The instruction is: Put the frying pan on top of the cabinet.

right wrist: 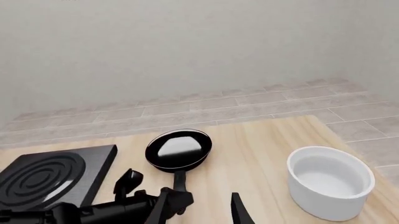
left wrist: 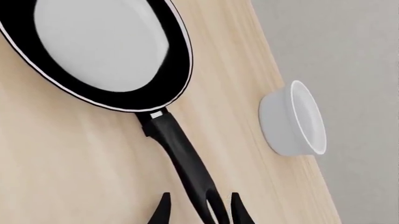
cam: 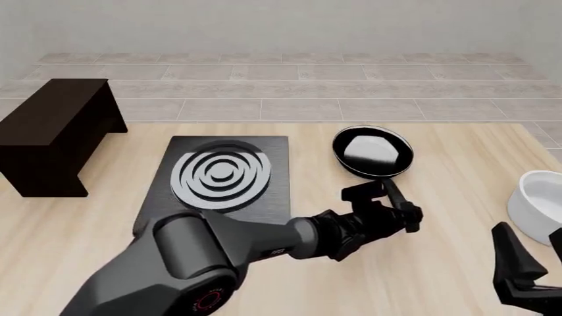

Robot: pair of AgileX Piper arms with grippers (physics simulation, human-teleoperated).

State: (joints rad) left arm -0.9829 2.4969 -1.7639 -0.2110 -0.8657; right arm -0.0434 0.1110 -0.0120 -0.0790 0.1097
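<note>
The frying pan (cam: 373, 153) sits on the table right of the stove plate, its handle (cam: 397, 196) pointing toward me. In the left wrist view the pan (left wrist: 106, 46) fills the upper part. Its handle (left wrist: 181, 154) runs down between the two black fingertips. My left gripper (left wrist: 201, 209) (cam: 406, 214) is open and straddles the handle's loop end, with a gap on both sides. The dark cabinet (cam: 52, 128) stands at the far left, away from both arms. My right gripper (cam: 516, 263) hovers open near the front right with nothing in it.
A black stove plate (cam: 224, 176) with grey rings lies between the cabinet and the pan. A white bowl (cam: 537, 197) (right wrist: 330, 182) stands by the table's right edge, close to the right gripper. The left arm (right wrist: 118, 207) crosses the right wrist view.
</note>
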